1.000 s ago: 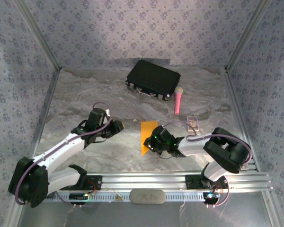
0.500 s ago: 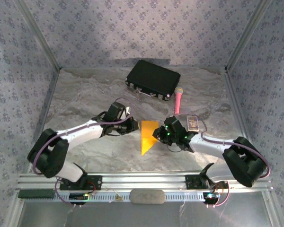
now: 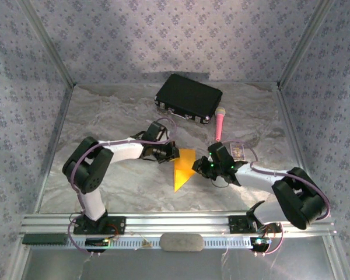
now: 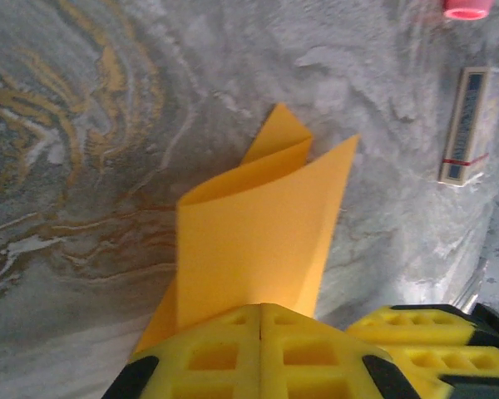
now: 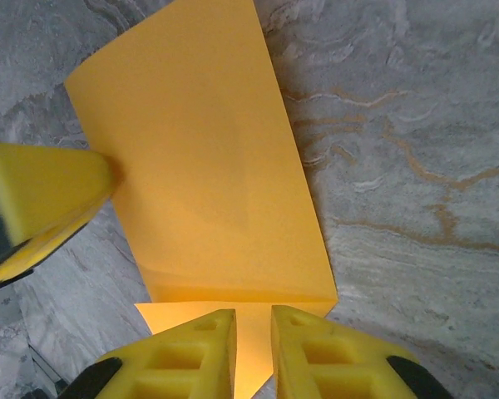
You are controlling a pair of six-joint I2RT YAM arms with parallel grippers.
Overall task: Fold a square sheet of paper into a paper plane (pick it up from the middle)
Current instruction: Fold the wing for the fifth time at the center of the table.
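The thin orange-yellow sheet of paper, folded into a pointed wedge, lies in the middle of the grey marbled counter. Its point faces the arms' bases. The left fingers are pressed together on its far left corner. In the left wrist view, a flap of the paper curls up off the counter from that pinch. A second ago these fingers were well apart from the paper, out to the left with the arm pulled back. Half a second ago they were just beside the corner. Now the arm has reached in, and its elbow sticks up on the left.

The right fingers sit at the right edge of the paper. In the right wrist view they stand a little apart, with a strip of paper showing in the gap. They do not squeeze it. A second ago they were nearer the bases and over the paper's right side, hiding part of it. Now more of the wide end shows.

The flat black case is at the back, with the pink microphone beside it. The small card box is near the right fingers. All three lie where they lay before.
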